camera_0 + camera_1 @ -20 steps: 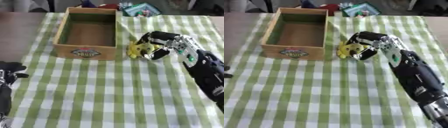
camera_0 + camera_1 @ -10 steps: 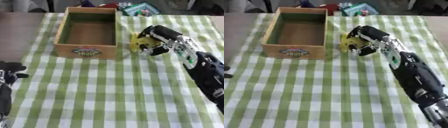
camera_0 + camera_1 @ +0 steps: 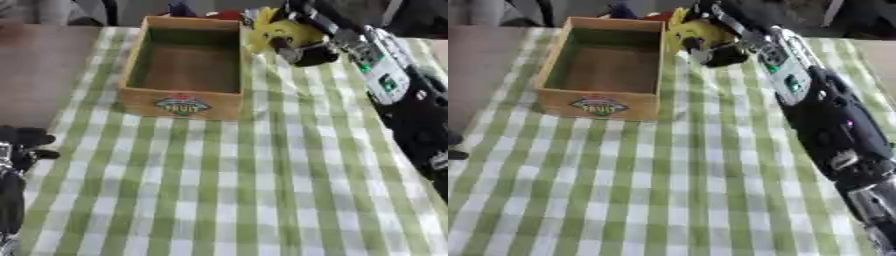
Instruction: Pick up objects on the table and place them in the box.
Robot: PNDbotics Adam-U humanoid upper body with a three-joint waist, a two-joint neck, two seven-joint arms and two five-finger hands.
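Note:
My right hand [image 3: 304,44] is shut on a yellow toy [image 3: 270,32] and holds it in the air just right of the wooden box [image 3: 185,102], near the box's far right corner. The box stands open on the green checked cloth [image 3: 245,190], has a "fruit" label on its front wall, and shows a bare brown floor inside. My left hand [image 3: 19,146] rests at the lower left edge of the left eye view, fingers curled, nothing in it.
A few coloured things [image 3: 623,11] lie blurred behind the box at the far edge. Bare brown tabletop [image 3: 44,65] runs along the cloth's left side. My black right arm [image 3: 824,120] crosses the right half of the cloth.
My right hand has lifted the yellow toy off the cloth and carried it up and back, toward the box's far right corner. The camera has also shifted.

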